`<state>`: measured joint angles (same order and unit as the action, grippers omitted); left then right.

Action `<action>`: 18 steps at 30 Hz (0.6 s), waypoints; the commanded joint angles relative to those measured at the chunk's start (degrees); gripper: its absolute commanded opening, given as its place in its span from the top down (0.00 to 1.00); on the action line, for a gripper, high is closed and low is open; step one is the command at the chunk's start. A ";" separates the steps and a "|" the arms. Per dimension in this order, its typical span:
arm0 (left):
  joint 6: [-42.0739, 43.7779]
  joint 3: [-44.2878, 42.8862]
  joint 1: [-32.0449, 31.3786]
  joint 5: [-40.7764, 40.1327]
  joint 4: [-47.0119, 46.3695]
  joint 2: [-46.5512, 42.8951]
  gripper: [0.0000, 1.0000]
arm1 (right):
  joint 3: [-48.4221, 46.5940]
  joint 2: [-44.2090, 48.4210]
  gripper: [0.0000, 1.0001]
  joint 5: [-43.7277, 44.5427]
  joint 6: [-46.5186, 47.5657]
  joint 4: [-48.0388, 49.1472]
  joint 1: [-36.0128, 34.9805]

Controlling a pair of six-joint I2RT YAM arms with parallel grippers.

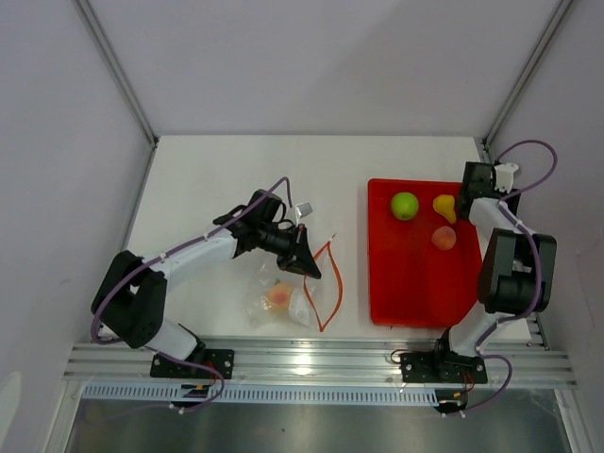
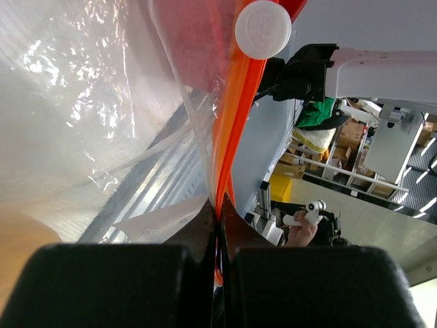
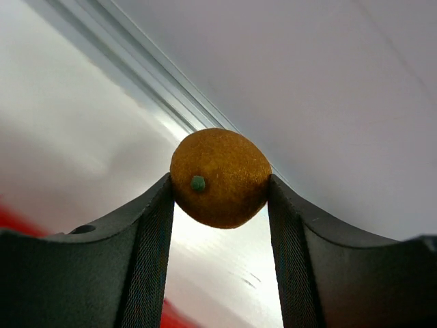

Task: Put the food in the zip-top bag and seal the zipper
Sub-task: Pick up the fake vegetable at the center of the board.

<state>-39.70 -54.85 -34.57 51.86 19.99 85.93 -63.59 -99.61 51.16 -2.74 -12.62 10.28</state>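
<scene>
The clear zip-top bag (image 1: pixel 272 304) lies crumpled on the white table with one pink-orange piece of food (image 1: pixel 279 295) inside. Its orange zipper (image 1: pixel 325 281) loops up to my left gripper (image 1: pixel 309 263), which is shut on the strip. In the left wrist view the zipper (image 2: pixel 229 130) runs straight into the closed left gripper (image 2: pixel 220 217), with bag film (image 2: pixel 89 102) to the left. My right gripper (image 1: pixel 465 200) hangs over the tray's back right. In the right wrist view the right gripper (image 3: pixel 220 184) is shut on a brownish-orange fruit (image 3: pixel 220 176) with a green dot.
A red tray (image 1: pixel 415 283) on the right holds a lime-green apple (image 1: pixel 405 205), a yellow pear (image 1: pixel 444 208) and a red-pink fruit (image 1: pixel 444 238). Grey walls close in the back and sides. An aluminium rail (image 1: pixel 311 359) runs along the near edge.
</scene>
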 commanded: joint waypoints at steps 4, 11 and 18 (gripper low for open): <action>-0.55 0.80 -0.24 0.53 -2.32 -4.63 1.00 | 0.13 12.33 1.00 -0.09 -3.58 -6.87 -9.57; -0.46 2.55 -0.24 -1.23 -1.80 -8.93 0.99 | -2.14 23.49 1.00 -10.35 -6.57 -13.65 -21.26; -0.46 3.08 -0.24 -3.86 1.71 -13.94 1.00 | -2.77 35.00 1.00 -36.27 -5.69 -14.11 -32.69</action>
<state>-40.07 -51.62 -34.57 49.54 20.64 75.37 -65.17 -69.67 29.19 -7.94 -26.79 -19.22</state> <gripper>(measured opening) 0.005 0.547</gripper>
